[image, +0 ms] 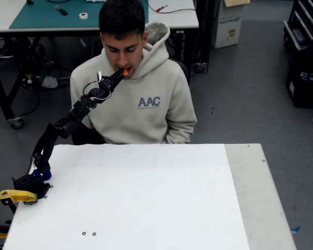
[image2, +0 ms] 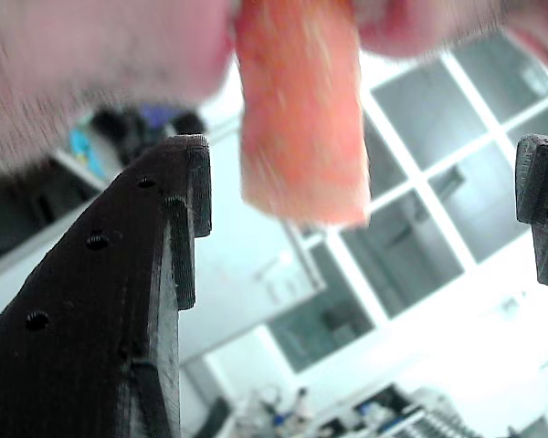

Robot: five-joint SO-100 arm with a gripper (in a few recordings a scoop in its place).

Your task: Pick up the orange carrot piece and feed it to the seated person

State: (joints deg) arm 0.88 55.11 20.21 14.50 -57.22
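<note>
At the left edge of the white table (image: 146, 198) in the fixed view sits a yellow clamp (image: 16, 196). Just beside it is the base of the black arm (image: 62, 127). The arm reaches up and to the right, off the table, to the face of the person (image: 133, 88) sitting behind it. The gripper (image: 121, 74) is right at the person's mouth. The carrot (image: 125, 71) shows there as a small orange spot at the lips.

In the wrist view, the left finger (image2: 119, 301) is big and dark. The carrot (image2: 301, 109) hangs down in the middle, its top end in the person's mouth. The right finger (image2: 543, 210) is at the far right edge. The gripper (image2: 361, 182) is partly open, and neither finger touches the carrot. It has let go.
</note>
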